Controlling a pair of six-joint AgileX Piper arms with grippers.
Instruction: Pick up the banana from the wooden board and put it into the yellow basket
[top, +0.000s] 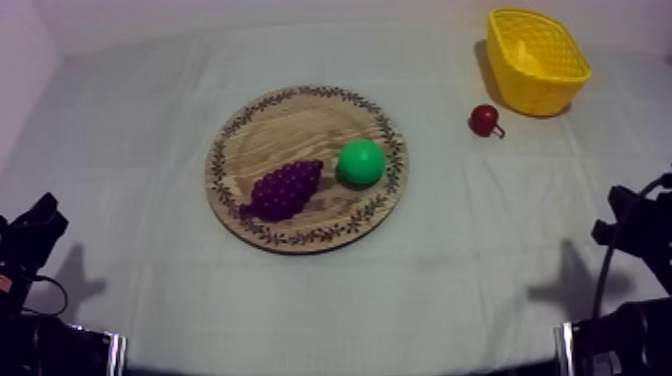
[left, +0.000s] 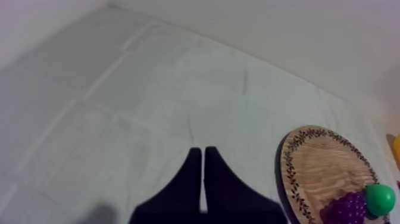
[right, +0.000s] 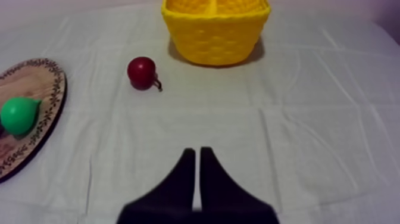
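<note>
Lying on wooden board (top: 300, 128): grapes (top: 285, 189), pear (top: 361, 163).

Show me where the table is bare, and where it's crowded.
Bare cloth: left of the wooden board, in front of it, and between it and the small red fruit. The board's far half is bare too. Crowded: the board's near part, where grapes and pear sit close, and the spot where the red fruit lies beside the yellow basket.

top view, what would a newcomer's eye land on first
The round wooden board in the middle of the table, with purple grapes and a green pear side by side on it. Then the yellow basket at the far right, a small red fruit lying beside it.
</note>
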